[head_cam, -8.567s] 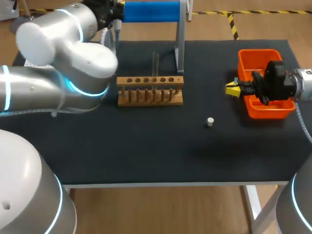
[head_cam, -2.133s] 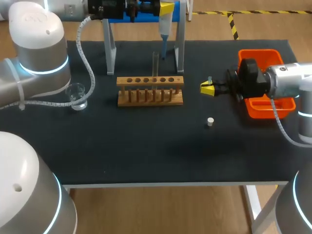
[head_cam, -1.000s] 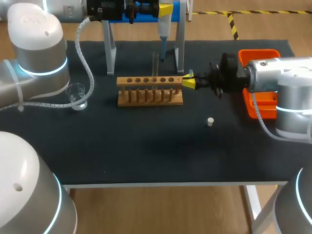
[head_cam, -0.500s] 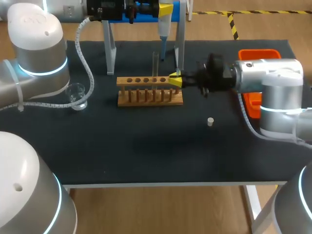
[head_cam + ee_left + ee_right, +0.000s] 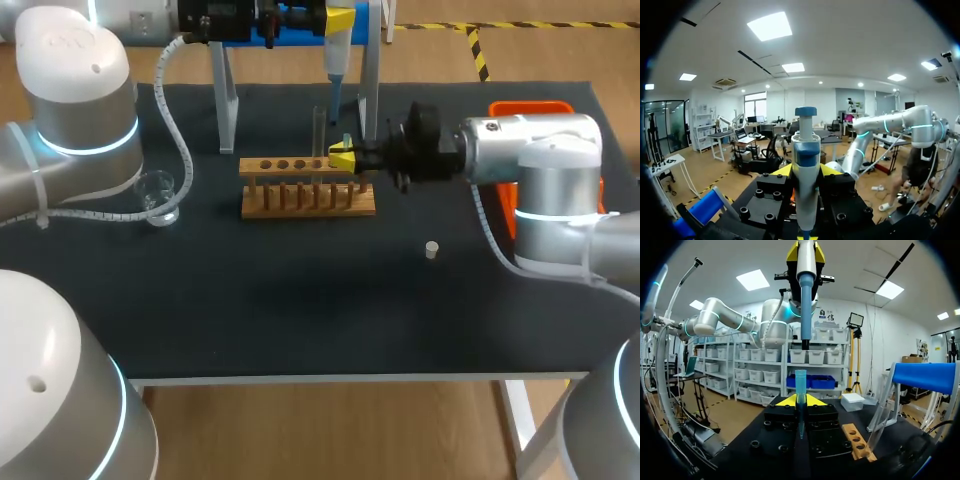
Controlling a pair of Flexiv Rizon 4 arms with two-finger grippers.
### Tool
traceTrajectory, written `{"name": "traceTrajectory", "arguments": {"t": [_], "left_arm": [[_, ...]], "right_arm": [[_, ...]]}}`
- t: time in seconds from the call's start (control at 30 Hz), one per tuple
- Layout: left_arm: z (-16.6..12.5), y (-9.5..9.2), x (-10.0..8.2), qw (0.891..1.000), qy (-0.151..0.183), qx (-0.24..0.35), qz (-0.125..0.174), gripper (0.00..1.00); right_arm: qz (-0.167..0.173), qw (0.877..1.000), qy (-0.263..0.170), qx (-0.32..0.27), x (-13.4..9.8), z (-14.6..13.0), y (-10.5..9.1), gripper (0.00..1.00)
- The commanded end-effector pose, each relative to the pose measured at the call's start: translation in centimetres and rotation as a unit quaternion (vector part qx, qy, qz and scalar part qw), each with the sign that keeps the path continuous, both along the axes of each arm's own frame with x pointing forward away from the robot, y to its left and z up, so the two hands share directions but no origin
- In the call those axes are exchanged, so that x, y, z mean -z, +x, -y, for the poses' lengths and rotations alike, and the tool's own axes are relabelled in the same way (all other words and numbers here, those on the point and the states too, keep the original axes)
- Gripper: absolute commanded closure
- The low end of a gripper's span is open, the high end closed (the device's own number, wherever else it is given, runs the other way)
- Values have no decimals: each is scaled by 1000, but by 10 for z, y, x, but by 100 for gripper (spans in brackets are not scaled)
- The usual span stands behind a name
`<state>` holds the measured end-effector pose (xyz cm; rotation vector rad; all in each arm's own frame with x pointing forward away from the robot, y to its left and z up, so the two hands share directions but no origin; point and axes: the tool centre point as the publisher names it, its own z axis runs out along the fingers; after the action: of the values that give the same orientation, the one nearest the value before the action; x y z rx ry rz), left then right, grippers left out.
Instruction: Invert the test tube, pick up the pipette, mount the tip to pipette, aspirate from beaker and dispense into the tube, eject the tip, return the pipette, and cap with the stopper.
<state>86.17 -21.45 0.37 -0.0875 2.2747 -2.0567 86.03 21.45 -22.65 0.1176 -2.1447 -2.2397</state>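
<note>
Your left fingers (image 5: pixel 340 18) are clamped on the pipette (image 5: pixel 334 60), which hangs upright, nozzle down, at the 12 o'clock edge of the counter (image 5: pixel 300 300). Your right fingers (image 5: pixel 342 158) pinch the pipette tip (image 5: pixel 346 142) upright, wide mouth up, over the rack (image 5: pixel 290 198) toward its 3 o'clock end, just beside the test tube (image 5: pixel 318 125) standing there. From the pipette tip, the nozzle lies higher. In the right wrist view the pipette (image 5: pixel 805 295) stands straight above the pipette tip (image 5: pixel 800 390), their long axes nearly in 1 line, with a gap between. Mounting likely needs a straight push along that axis. No legible label shows on either.
</note>
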Motion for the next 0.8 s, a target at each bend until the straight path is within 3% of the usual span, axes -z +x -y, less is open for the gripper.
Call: {"name": "traceTrajectory", "arguments": {"t": [0.03,0.8], "left_arm": [[-1,0,-1,1000,0,0,0,100],[-1,0,-1,1000,0,0,0,100]], "right_arm": [[-1,1000,-1,-3,2,-5,2,100],[-10,1000,-1,-9,-2,-15,3,100]]}}
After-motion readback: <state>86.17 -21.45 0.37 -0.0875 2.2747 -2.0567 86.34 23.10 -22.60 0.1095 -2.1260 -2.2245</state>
